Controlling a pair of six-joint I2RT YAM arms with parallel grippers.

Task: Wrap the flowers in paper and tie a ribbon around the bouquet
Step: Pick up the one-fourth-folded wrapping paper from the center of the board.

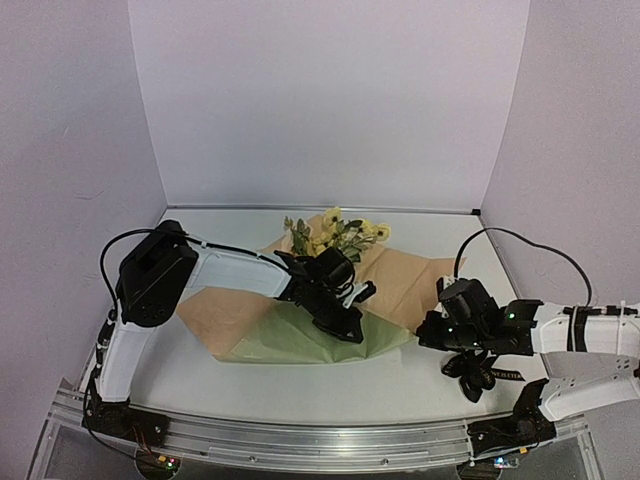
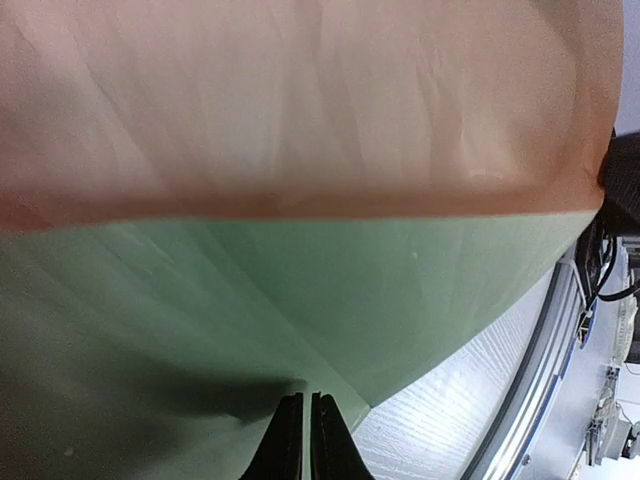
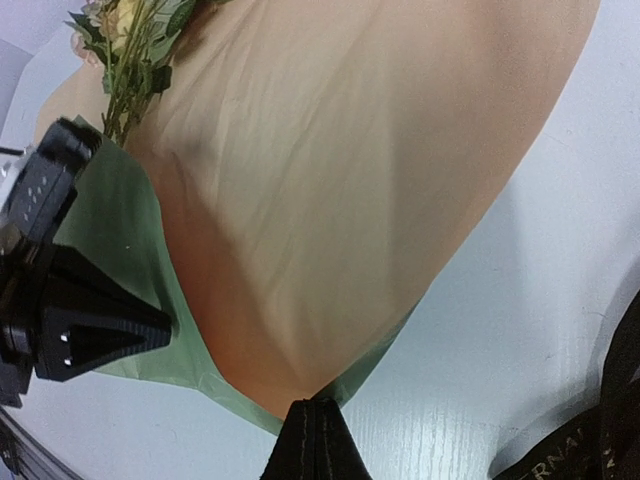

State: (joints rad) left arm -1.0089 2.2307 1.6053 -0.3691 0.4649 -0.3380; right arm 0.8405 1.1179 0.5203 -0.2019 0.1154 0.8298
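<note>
My left claw [image 2: 305,412] is sitting clenched right under its camera, pinching the green fold of the paper [image 1: 400,280] and holding it over the stems, so I judge I'm mid-wrap. The flowers [image 1: 335,235] are poking out at the sheet's twelve o'clock. My right claw [image 3: 315,415] is clenched empty-looking at the four o'clock corner, with the ribbon [image 1: 480,375] lying at its five o'clock on the bench [image 1: 300,395], not yet picked up. Next I'm needing to carry this fold over towards three o'clock without letting it spring back
</note>
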